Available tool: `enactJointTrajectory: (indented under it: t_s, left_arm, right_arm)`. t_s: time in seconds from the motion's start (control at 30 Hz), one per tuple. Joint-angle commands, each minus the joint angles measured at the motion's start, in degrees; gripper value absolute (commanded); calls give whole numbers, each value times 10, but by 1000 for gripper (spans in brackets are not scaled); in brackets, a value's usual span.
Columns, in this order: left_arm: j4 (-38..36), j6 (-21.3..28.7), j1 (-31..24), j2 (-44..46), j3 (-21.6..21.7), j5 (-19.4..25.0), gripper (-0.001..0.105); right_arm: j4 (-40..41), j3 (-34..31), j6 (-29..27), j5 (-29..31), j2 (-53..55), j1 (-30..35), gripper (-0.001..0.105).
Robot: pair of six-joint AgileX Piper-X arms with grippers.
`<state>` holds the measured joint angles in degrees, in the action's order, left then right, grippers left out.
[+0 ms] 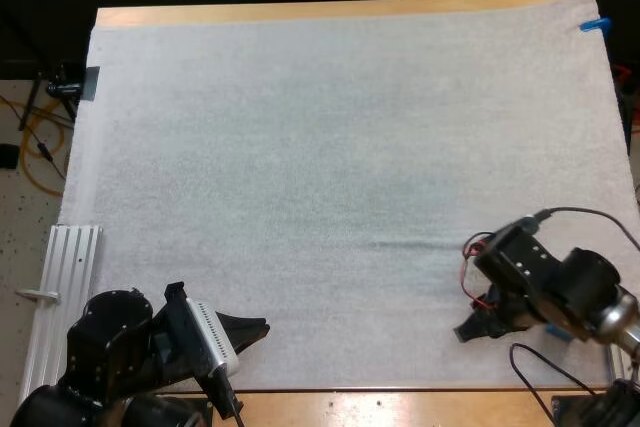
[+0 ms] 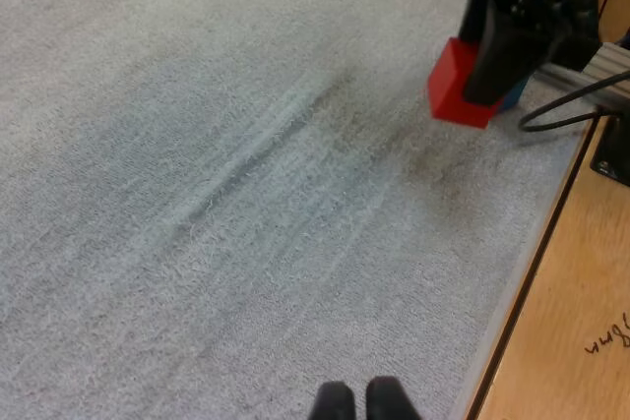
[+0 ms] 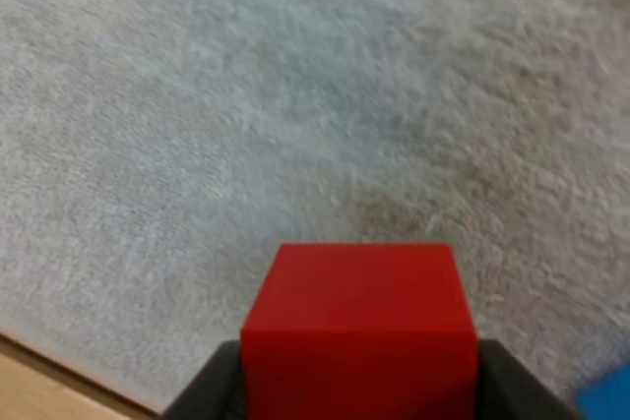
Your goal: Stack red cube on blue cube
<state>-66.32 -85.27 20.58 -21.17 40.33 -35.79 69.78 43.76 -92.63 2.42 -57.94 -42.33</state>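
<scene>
Up close, right fingers [image 3: 207, 392] clamp red cube [image 3: 359, 327]

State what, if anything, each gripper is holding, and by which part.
The right gripper holds the red cube, its fingers pressing two opposite sides. The left gripper holds nothing.

Down in the lower left of the high frame, the left arm [image 1: 105, 342] is glossy black, built of rounded, drum-like joint housings. The left gripper [image 1: 260, 328] narrows to a black point, and its fingers [image 2: 333, 402] end in smooth, rounded tips. At the right edge, the right arm [image 1: 585, 287] is black too, with a boxy block dotted with pale screws and a silver collar. The right gripper [image 1: 468, 331] is black and angular.
</scene>
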Motion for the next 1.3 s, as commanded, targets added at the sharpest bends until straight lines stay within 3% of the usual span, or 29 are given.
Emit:
enactJointTrajectory:
  t_s: [0.0,0.4,0.9,1.27]
  left_arm:
    - [1,4,2,-3,7,-10,0]
    - [1,4,2,-3,7,-10,0]
    - [0,4,2,-3,7,-10,0]
    - [0,4,2,-3,7,-10,0]
  right_arm:
    - [18,4,18,22,17,0,19]
    - [93,0,123,94,83,16,19]
    - [99,-54,93,92,83,184,19]
    - [38,-93,75,63,83,235,19]
